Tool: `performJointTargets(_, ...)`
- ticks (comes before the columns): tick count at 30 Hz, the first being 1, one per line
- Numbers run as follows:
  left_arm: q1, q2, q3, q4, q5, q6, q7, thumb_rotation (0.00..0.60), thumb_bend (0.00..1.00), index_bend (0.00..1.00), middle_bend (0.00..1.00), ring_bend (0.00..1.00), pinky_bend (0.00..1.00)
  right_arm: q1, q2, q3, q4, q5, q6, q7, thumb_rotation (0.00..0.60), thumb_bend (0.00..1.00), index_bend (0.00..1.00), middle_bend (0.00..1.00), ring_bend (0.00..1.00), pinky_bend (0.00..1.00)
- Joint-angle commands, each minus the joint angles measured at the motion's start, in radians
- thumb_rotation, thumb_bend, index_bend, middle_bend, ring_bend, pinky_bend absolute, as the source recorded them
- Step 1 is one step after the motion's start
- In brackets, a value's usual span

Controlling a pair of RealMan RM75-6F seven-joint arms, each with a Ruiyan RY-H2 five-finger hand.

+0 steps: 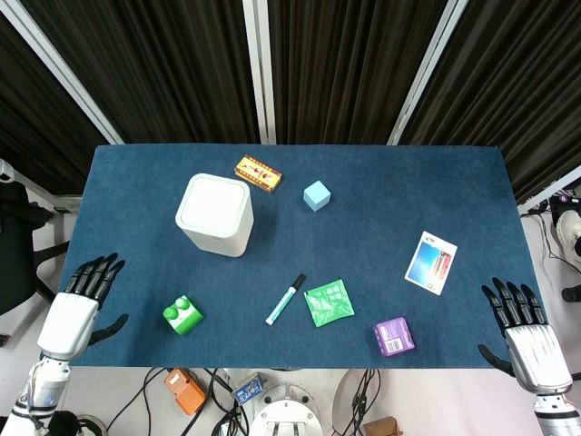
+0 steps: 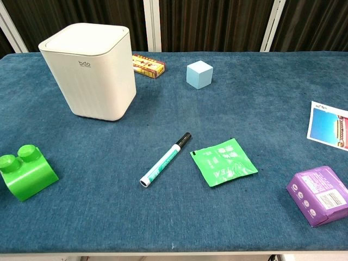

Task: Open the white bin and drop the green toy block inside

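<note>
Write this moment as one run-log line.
bin: lid closed | green block: on table, untouched | left hand: open, near block | right hand: open
</note>
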Motion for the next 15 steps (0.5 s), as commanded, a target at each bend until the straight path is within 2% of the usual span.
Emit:
performJointTargets(1,-0.124,0.017,-0.115,-0.161,-0.065,-0.115,0.004,0.600,0.23,0.01,0.05,0.66,0.71,0.004,-0.001,0.003,-0.003,0.007,-0.008,-0.005,0.600,0.31,0.00,0.00,0.00,0.00)
performJointTargets(3,-0.175,0.018,-0.162,-0.216,-0.125,-0.178,0.015,0.600,0.26,0.01,0.08,0.72,0.75,0.006,0.000,0.005,-0.005,0.014,-0.014,-0.005,0.600,0.31,0.00,0.00,0.00,0.00)
performJointTargets(5,-0.217,0.016,-0.205,-0.257,-0.196,-0.234,0.067,0.600,0.29,0.01,0.09,0.74,0.77,0.009,0.002,0.008,-0.005,0.020,-0.019,-0.003,0.600,0.31,0.00,0.00,0.00,0.00)
performJointTargets(8,-0.265,0.002,-0.241,-0.290,-0.276,-0.289,0.146,0.600,0.34,0.04,0.10,0.78,0.80,0.012,0.005,0.011,-0.006,0.027,-0.024,0.000,0.600,0.31,0.00,0.00,0.00,0.00)
performJointTargets(15,-0.357,-0.055,-0.241,-0.319,-0.473,-0.397,0.413,0.600,0.35,0.07,0.11,0.80,0.82,0.018,0.006,0.015,-0.009,0.037,-0.035,-0.002,0.600,0.31,0.00,0.00,0.00,0.00)
